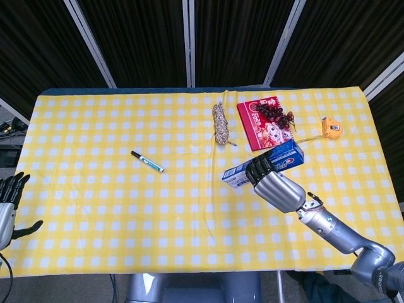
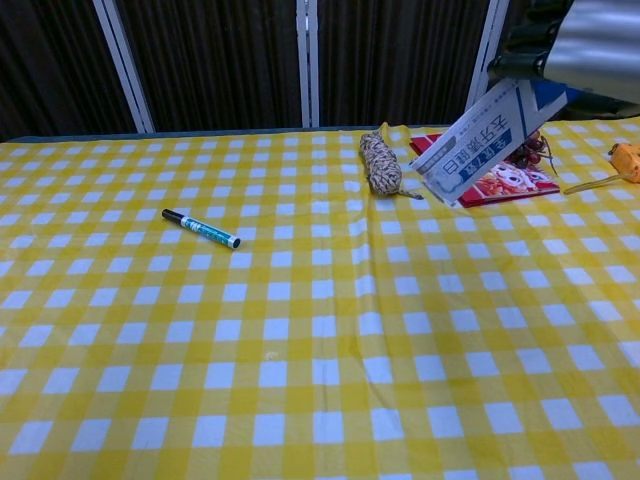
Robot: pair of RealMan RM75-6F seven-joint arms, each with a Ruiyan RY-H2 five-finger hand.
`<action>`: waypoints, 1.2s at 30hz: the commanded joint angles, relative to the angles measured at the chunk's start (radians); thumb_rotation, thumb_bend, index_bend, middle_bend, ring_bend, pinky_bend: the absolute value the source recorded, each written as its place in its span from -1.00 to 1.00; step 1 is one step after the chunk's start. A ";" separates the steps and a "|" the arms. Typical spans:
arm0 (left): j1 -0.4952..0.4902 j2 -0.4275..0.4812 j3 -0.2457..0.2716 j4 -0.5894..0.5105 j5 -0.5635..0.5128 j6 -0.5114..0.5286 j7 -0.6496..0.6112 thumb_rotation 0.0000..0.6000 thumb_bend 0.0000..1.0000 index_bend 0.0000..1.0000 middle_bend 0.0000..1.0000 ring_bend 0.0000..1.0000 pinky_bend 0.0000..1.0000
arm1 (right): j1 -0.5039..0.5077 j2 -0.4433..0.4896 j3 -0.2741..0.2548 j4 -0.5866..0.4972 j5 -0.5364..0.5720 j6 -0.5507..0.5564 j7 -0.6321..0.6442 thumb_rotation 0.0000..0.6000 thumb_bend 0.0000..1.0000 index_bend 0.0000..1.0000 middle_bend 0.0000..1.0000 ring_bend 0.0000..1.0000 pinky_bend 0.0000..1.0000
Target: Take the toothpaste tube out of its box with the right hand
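The right robot hand [image 1: 276, 186] is wrapped round the toothpaste box [image 1: 263, 164], holding it clear above the yellow checked surface [image 1: 95, 208]; the box tilts with one end lower, pointing left, likely so the tube can slide toward that end; no tube shows, so it is presumably inside; the left robot hand [image 1: 9, 201] hangs at the surface's left edge, fingers apart, holding nothing, well away from the work; a marker pen [image 2: 201, 228], rope bundle [image 2: 380, 162] and red booklet [image 1: 260, 126] lie untouched.
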 commanded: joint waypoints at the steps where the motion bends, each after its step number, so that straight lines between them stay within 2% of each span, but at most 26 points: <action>1: -0.001 -0.001 0.000 0.001 0.000 -0.002 0.001 1.00 -1.00 -1.00 -1.00 -1.00 -1.00 | -0.016 0.064 0.047 -0.062 -0.018 -0.040 -0.211 1.00 -0.36 -0.08 -0.07 -0.19 -0.19; 7: -0.004 -0.005 0.001 0.002 -0.002 -0.008 0.009 1.00 -1.00 -1.00 -1.00 -1.00 -1.00 | -0.021 0.105 0.066 -0.128 -0.011 -0.066 -0.294 1.00 -0.36 -0.08 -0.07 -0.20 -0.19; 16: -0.003 -0.004 0.000 0.000 -0.002 -0.005 0.008 1.00 -1.00 -1.00 -1.00 -1.00 -1.00 | -0.040 0.124 0.086 -0.149 0.017 -0.046 -0.299 1.00 -0.36 -0.07 -0.07 -0.20 -0.20; 19: -0.003 -0.003 0.000 0.000 -0.004 -0.005 0.006 1.00 -1.00 -1.00 -1.00 -1.00 -1.00 | -0.047 0.114 0.094 -0.133 0.017 -0.015 -0.289 1.00 -0.36 -0.06 -0.06 -0.19 -0.20; 24: -0.005 -0.004 -0.002 0.001 -0.010 -0.011 0.006 1.00 -1.00 -1.00 -1.00 -1.00 -1.00 | -0.058 0.092 0.143 -0.099 0.038 0.080 -0.261 1.00 -0.36 -0.07 -0.06 -0.20 -0.21; 28: -0.007 -0.006 -0.001 0.000 -0.009 -0.014 0.013 1.00 -1.00 -1.00 -1.00 -1.00 -1.00 | -0.070 0.079 0.134 -0.122 0.113 0.063 -0.157 1.00 -0.36 -0.07 -0.07 -0.20 -0.22; 31: -0.006 -0.008 0.000 -0.001 -0.008 -0.012 0.018 1.00 -1.00 -1.00 -1.00 -1.00 -1.00 | -0.084 0.044 0.108 -0.163 0.213 0.021 -0.012 1.00 -0.37 -0.09 -0.07 -0.20 -0.23; 36: -0.008 -0.012 0.000 0.000 -0.010 -0.015 0.026 1.00 -1.00 -1.00 -1.00 -1.00 -1.00 | -0.070 -0.011 0.059 -0.184 0.285 -0.070 0.151 1.00 -0.37 -0.13 -0.10 -0.20 -0.27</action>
